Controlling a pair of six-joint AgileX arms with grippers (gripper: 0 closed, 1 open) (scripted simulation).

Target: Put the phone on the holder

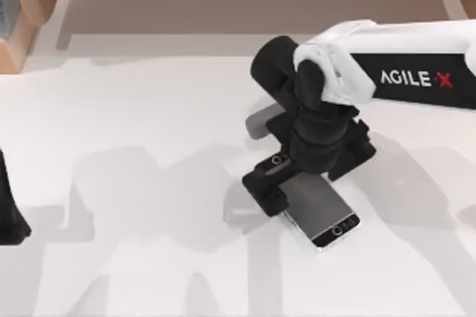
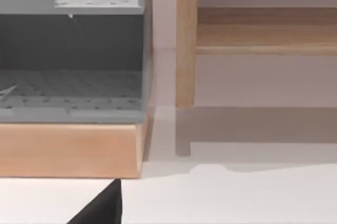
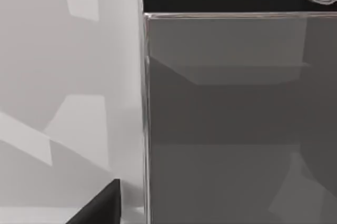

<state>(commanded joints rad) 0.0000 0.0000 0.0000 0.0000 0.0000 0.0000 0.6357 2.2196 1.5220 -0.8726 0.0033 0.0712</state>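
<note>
- The top view looks straight down on the white table [image 1: 149, 109].
- The left wrist view faces level across the table toward a wooden shelf unit [image 2: 73, 150] at the table's edge.
- The right wrist view hangs close over the phone [image 3: 226, 119], which also lies under the right arm in the top view.

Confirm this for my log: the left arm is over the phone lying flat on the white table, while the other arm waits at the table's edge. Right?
Not quite: the right arm's gripper is over the phone, as the top view shows. The phone does lie flat on the white table, and the left gripper waits at the table's left edge.
</note>
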